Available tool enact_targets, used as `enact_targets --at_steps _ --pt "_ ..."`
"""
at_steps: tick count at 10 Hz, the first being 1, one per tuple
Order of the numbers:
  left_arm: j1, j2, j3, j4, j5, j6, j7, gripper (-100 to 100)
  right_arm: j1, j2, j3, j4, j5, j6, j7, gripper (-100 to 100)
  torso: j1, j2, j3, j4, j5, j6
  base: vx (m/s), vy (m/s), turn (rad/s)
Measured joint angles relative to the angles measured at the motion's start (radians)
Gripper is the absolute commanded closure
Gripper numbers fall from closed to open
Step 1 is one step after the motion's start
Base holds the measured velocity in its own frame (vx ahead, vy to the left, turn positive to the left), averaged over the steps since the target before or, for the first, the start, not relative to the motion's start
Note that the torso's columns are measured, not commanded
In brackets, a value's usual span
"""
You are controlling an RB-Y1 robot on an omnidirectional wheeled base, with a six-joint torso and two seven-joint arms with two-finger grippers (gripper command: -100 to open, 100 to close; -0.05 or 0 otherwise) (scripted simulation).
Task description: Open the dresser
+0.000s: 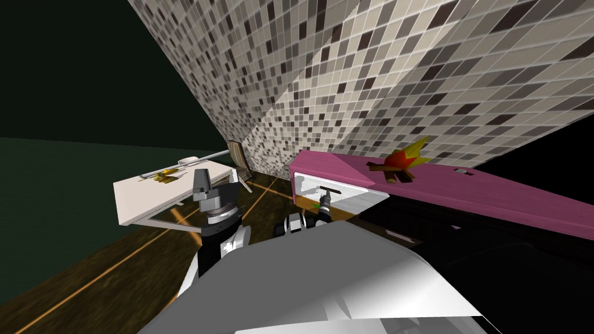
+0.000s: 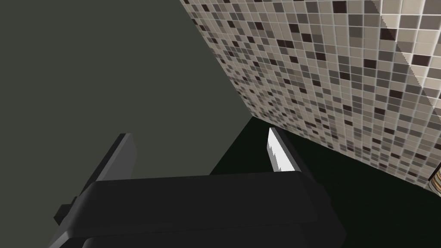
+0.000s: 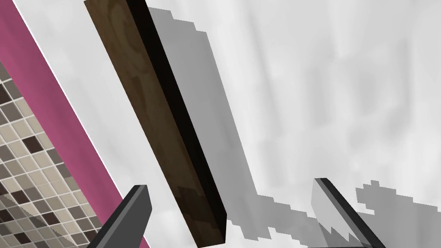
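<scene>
The dresser (image 1: 464, 194), pink-topped with a white front (image 3: 327, 86), is seen against the tiled wall (image 1: 406, 69), to the right of a white table (image 1: 145, 200). The right gripper (image 3: 229, 185) is held close to that front with its fingers spread wide. The end of the brown handle (image 3: 159, 120) lies between them and is gripped by neither. In the head view, a red and yellow ornament (image 1: 403, 159) is seen on the pink top. The left gripper (image 2: 199, 133) is raised near the table, fingers apart, with nothing held.

Wood-grained handle (image 3: 159, 129) on matt white drawer front (image 3: 323, 86).
</scene>
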Motion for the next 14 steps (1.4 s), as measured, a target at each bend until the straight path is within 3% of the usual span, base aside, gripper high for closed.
enact_targets --at_steps 4,7,8,14 --pt "0.000 0.000 0.000 0.000 0.000 0.000 0.000 0 -0.009 0.059 0.013 0.048 0.091 0.064 0.029 -100 0.000 0.000 0.000 0.000 0.000 0.000 0.045 0.004 0.025" --pt "0.000 0.000 0.000 0.000 0.000 0.000 0.000 0 -0.007 0.089 0.016 0.035 0.105 0.068 0.053 -100 -0.004 0.000 0.000 0.000 -0.001 0.000 0.029 -0.040 -0.006" --pt "0.000 0.000 0.000 0.000 0.000 0.000 0.000 0 -0.007 0.090 0.016 0.034 0.105 0.065 0.057 100 -0.001 0.000 0.000 0.000 -0.001 0.000 0.004 -0.008 0.001" --pt "0.000 0.000 0.000 0.000 0.000 0.000 0.000 0 0.010 0.097 0.022 0.000 0.120 0.068 0.071 100 -0.003 -0.005 -0.002 -0.004 -0.003 -0.001 -0.137 0.078 -0.006"
